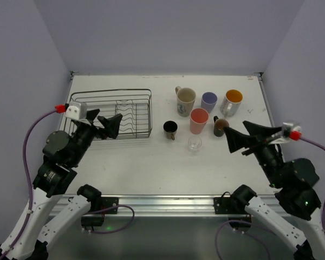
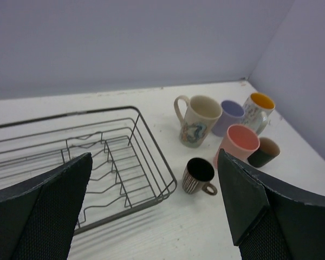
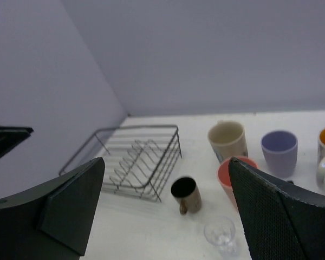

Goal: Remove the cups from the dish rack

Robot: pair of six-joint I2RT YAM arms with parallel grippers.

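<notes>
The dish rack [image 1: 150,114] stands empty at the left. All seven cups stand on the table to its right: cream printed mug [image 1: 185,101], lavender tumbler [image 1: 208,101], pale mug with orange inside [image 1: 232,102], salmon-pink tumbler [image 1: 199,120], black mug [image 1: 170,129], brown cup [image 1: 221,126], clear glass [image 1: 194,143]. My left gripper [image 1: 105,123] is open and empty, hovering over the rack's near edge. My right gripper [image 1: 244,135] is open and empty, right of the brown cup. The left wrist view shows the rack [image 2: 146,135] and black mug [image 2: 197,176].
The table is walled on the left, back and right. The right wrist view shows the rack [image 3: 141,128], black mug [image 3: 186,194] and clear glass [image 3: 220,234] between its fingers. Bare table lies in front of the rack and cups.
</notes>
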